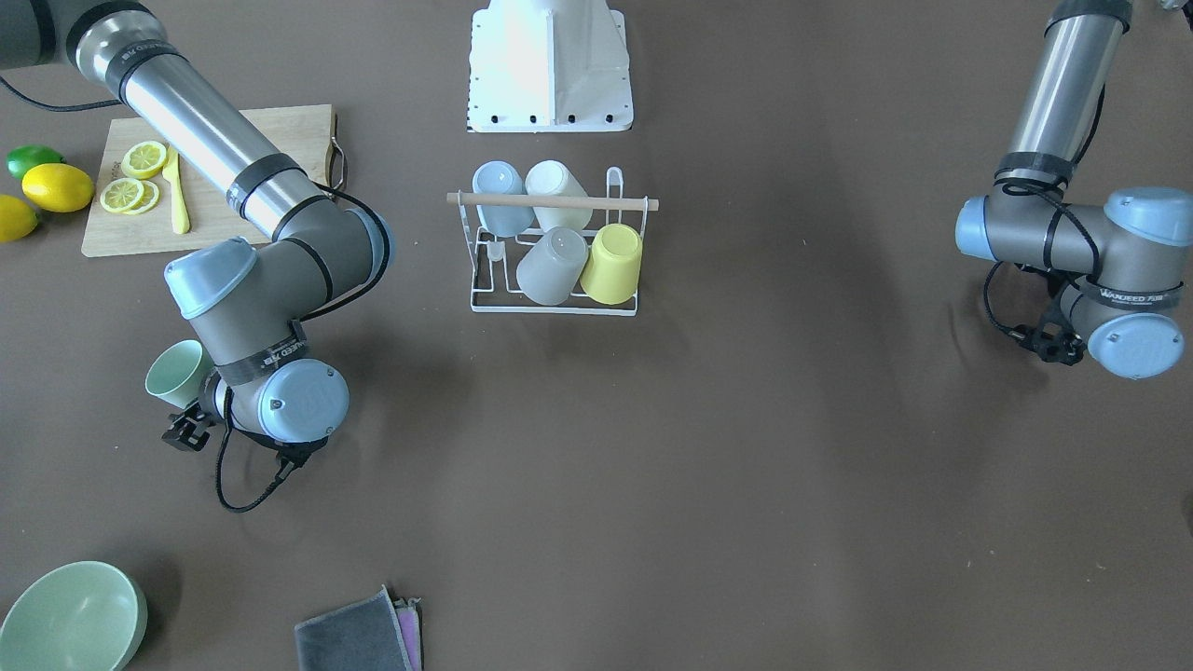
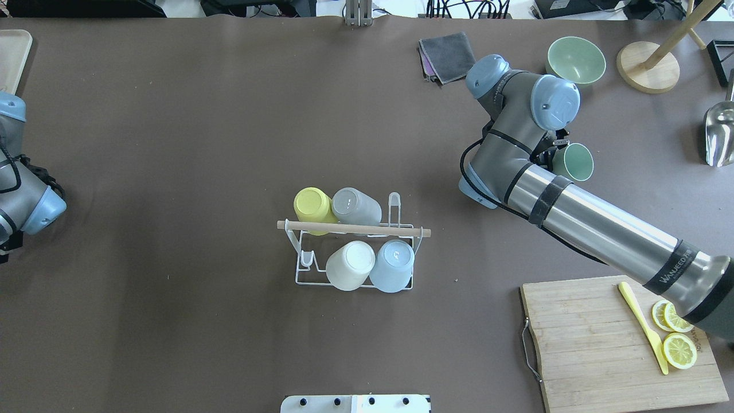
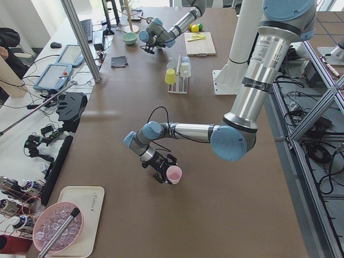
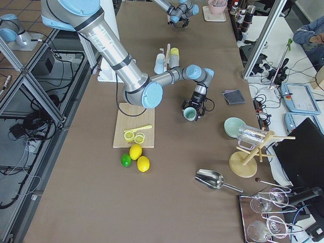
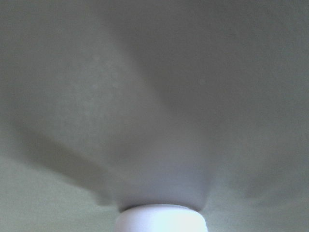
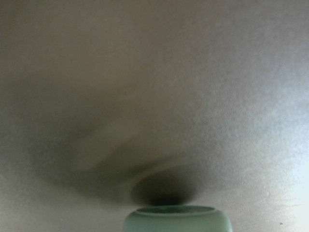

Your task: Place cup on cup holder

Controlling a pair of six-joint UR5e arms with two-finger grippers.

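Note:
The cup holder (image 2: 352,228) is a white wire rack with a wooden rod, at the table's middle (image 1: 555,200). It carries a yellow, a grey, a white and a pale blue cup upside down. My right gripper (image 2: 559,154) is open around a mint green cup (image 2: 574,162) on the table right of the rack; the cup's rim shows in the right wrist view (image 6: 176,218). My left gripper (image 3: 164,171) is at a pale pink cup (image 3: 173,174), far left of the rack. I cannot tell whether it is shut. The cup's rim shows in the left wrist view (image 5: 161,220).
A wooden cutting board (image 2: 596,350) with lemon slices and a yellow knife lies near the right arm. Lemons and a lime (image 1: 51,186) lie beside it. A green bowl (image 2: 576,59), a grey cloth (image 2: 447,54), a wooden stand (image 2: 648,66) and a metal scoop (image 2: 719,135) stand far right.

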